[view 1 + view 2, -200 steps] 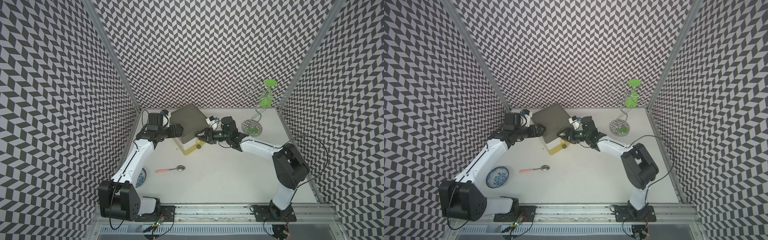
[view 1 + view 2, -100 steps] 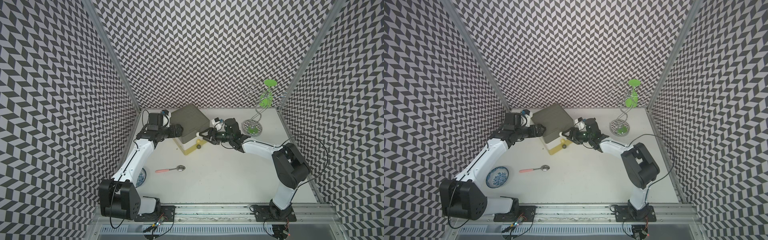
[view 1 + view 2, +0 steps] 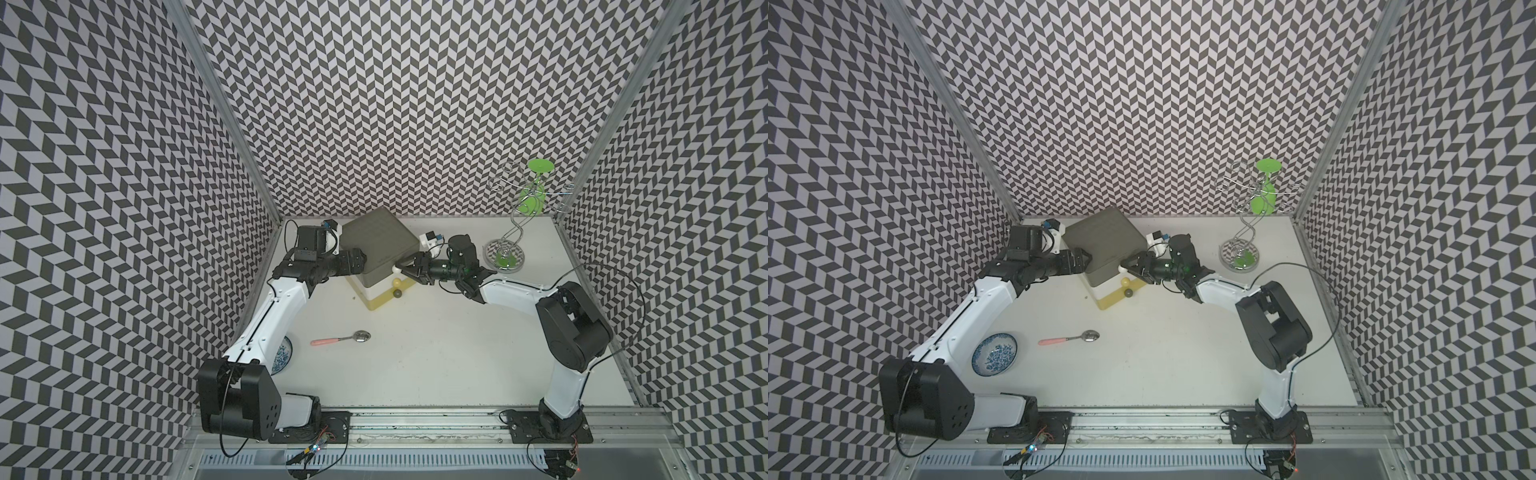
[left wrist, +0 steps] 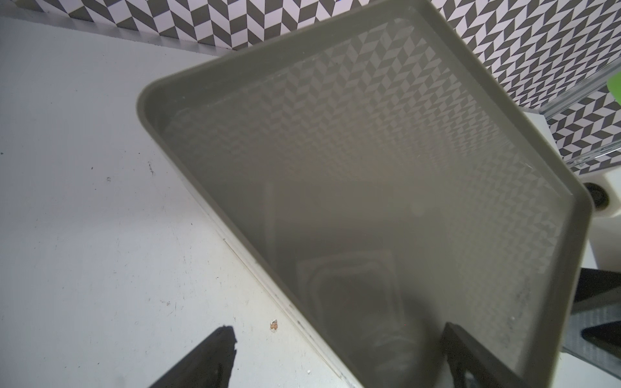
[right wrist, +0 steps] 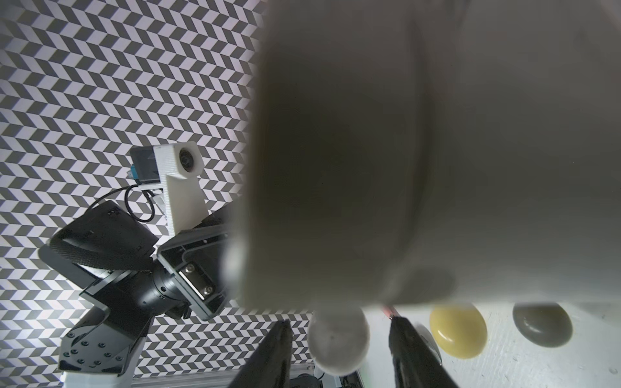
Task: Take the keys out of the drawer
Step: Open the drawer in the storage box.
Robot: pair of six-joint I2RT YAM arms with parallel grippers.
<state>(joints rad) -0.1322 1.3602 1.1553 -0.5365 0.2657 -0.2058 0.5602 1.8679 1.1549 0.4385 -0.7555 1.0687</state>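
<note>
Knob sits between open right gripper fingers; we close squarely, pull straight. Our left gripper, open, straddles the cabinet edge.

White table bears a drawer unit, spoon, patterned bowl and wire stand.

- No lettering, label, brand, number or sign could be read in any view.
- The blue markings on the bowl, at the lower left of a top view, were a painted pattern, not writing.
</note>
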